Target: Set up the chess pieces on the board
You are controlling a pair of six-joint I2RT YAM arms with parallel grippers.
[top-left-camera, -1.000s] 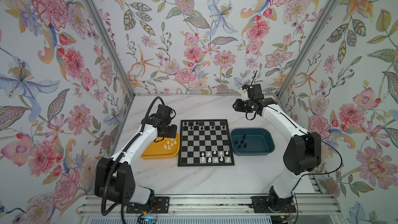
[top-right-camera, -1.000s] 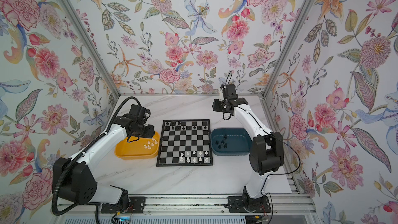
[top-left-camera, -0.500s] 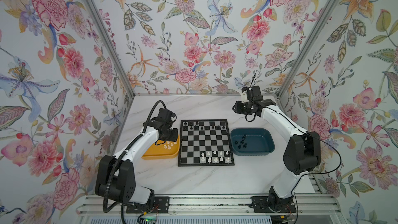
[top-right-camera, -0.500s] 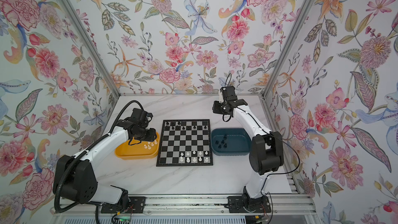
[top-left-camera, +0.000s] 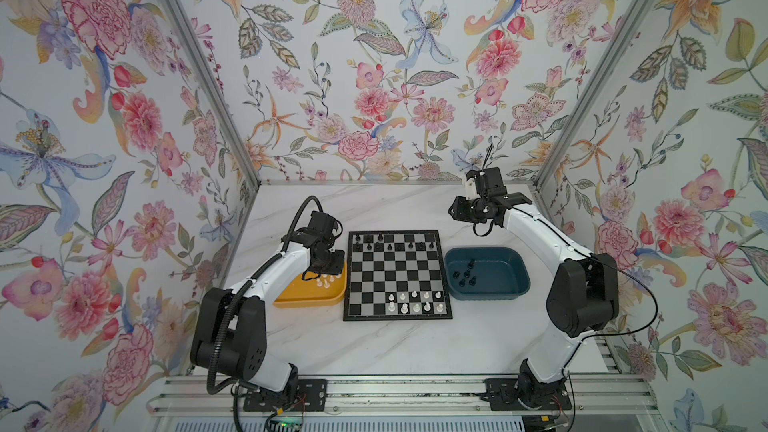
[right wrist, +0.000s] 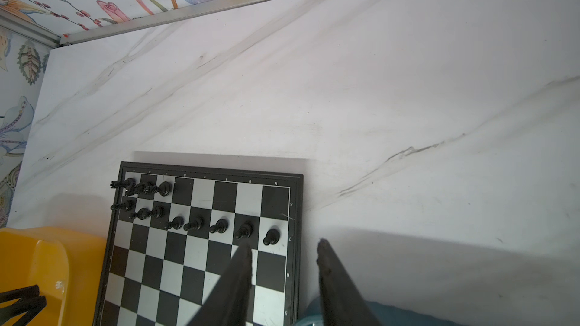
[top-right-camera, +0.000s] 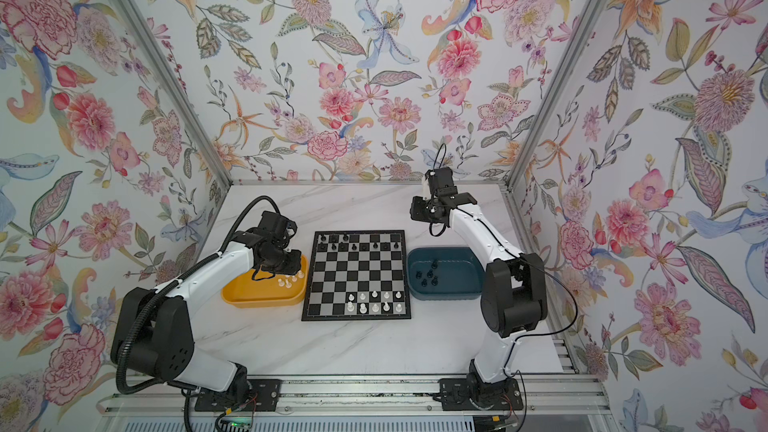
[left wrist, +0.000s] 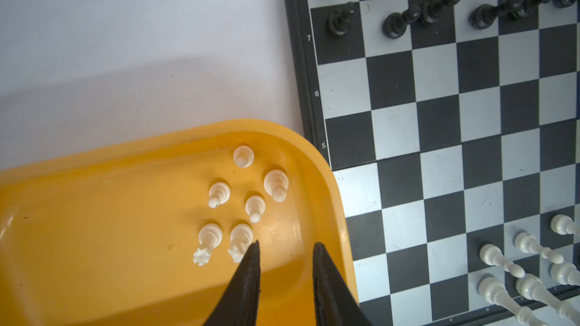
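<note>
Narrowing my left pincer (left wrist: 286,244), not yet clenched and holding nothing, beside a tiny white plastic chessman (left wrist: 241,235) in the shallow yellow tray (left wrist: 94,230), I am readying it for the black-and-silver checked board (left wrist: 439,120).

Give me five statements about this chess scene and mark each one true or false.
1. The yellow plastic tray holds small white plastic chess pieces. True.
2. The dark blue plastic tray is empty. False: small black plastic chess pieces lie in it.
3. The left claw grips a white piece. False: its jaws stand apart over the yellow tray with nothing between them.
4. Black pieces stand on the far rows of the flat black-and-silver chessboard. True.
5. The right claw is shut. False: it is open and empty.
</note>
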